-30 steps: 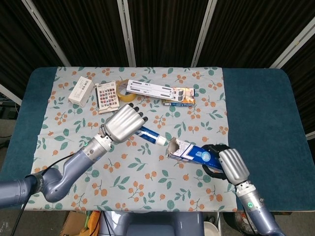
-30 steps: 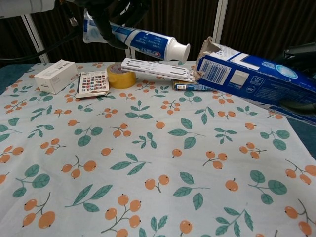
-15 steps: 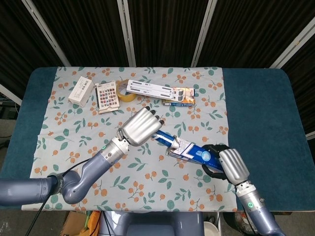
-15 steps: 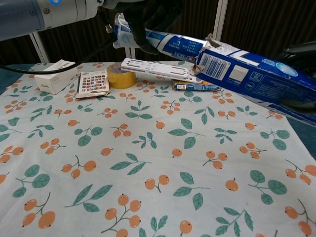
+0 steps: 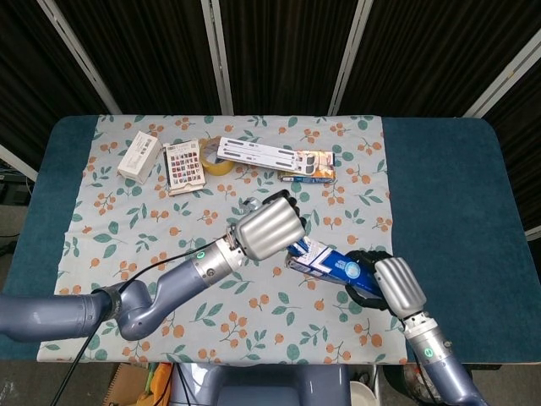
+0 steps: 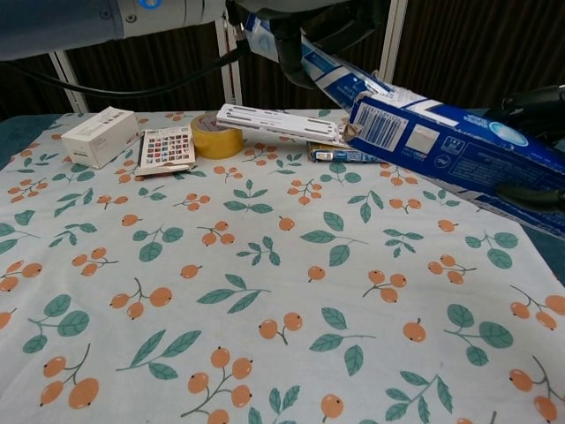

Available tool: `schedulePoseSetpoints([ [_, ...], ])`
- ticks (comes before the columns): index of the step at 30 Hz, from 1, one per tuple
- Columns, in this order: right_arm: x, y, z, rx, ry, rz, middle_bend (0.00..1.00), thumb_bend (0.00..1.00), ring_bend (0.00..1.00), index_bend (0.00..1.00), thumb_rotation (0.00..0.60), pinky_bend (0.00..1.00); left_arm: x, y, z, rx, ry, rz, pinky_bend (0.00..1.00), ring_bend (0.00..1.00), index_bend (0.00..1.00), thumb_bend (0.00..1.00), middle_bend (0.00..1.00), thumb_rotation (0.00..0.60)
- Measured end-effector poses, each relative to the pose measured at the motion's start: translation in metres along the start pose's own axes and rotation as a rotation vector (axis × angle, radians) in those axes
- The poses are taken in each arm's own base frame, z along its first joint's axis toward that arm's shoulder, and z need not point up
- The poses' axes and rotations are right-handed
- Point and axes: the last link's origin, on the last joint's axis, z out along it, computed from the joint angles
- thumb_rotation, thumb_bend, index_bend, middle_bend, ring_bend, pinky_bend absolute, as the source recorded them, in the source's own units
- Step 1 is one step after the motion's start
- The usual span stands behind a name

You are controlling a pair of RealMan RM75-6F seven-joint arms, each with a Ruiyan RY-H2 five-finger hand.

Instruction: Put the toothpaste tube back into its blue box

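The blue box [image 6: 459, 150] is held above the tabletop [image 5: 439, 186] by the right hand [image 5: 390, 283], whose dark fingers [image 6: 534, 99] are clamped around its far end. The box is tilted, and its torn open mouth is turned toward the left hand [image 5: 269, 227]. The toothpaste tube [image 6: 331, 75] is already partly inside this mouth: in the chest view its front part is hidden in the box, while its rear part is seen outside, rising up to the left hand. The tube is gripped at that rear end by the fingers of the left hand, which are closed on it. How deep the tube is inside cannot be told.

On the flowered cloth [image 5: 237, 279] at the far side other things are laid. A white box [image 5: 139, 156] is placed at the left, and a card of coloured stamps [image 5: 184, 166] is just beside it. A yellow tape roll [image 6: 217, 138] is seen next, with a long white flat package [image 5: 258, 153] resting partly on it. A small orange and blue pack [image 5: 308, 173] is lying near the right end of this package.
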Motion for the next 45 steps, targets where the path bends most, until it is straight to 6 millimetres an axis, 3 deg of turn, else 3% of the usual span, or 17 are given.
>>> schedulePoseSetpoints([
  [5, 0.003, -0.002, 0.001, -0.01, 0.019, 0.055, 0.48, 0.35, 0.42, 0.37, 0.6, 0.4, 0.007, 0.006, 0.007, -0.048, 0.038, 0.05, 0.59, 0.52, 0.63, 0.33, 0.6, 0.6],
  [9, 0.008, -0.004, 0.003, -0.022, 0.052, 0.141, 0.48, 0.35, 0.42, 0.37, 0.6, 0.4, 0.014, 0.009, 0.014, -0.08, 0.084, 0.109, 0.46, 0.37, 0.51, 0.26, 0.46, 0.6],
  [15, 0.02, -0.009, 0.006, -0.039, 0.134, 0.348, 0.48, 0.35, 0.42, 0.37, 0.6, 0.4, 0.036, 0.012, 0.027, -0.11, 0.186, 0.209, 0.34, 0.24, 0.38, 0.21, 0.31, 0.6],
  [32, 0.048, -0.008, 0.013, -0.032, 0.36, 0.79, 0.49, 0.35, 0.43, 0.38, 0.6, 0.42, 0.085, -0.006, 0.032, -0.023, 0.396, 0.172, 0.32, 0.23, 0.34, 0.15, 0.29, 0.6],
  [45, 0.051, -0.002, 0.015, -0.066, 0.35, 0.86, 0.49, 0.35, 0.43, 0.38, 0.6, 0.42, 0.101, -0.047, 0.01, 0.087, 0.47, 0.138, 0.3, 0.22, 0.31, 0.14, 0.27, 0.6],
])
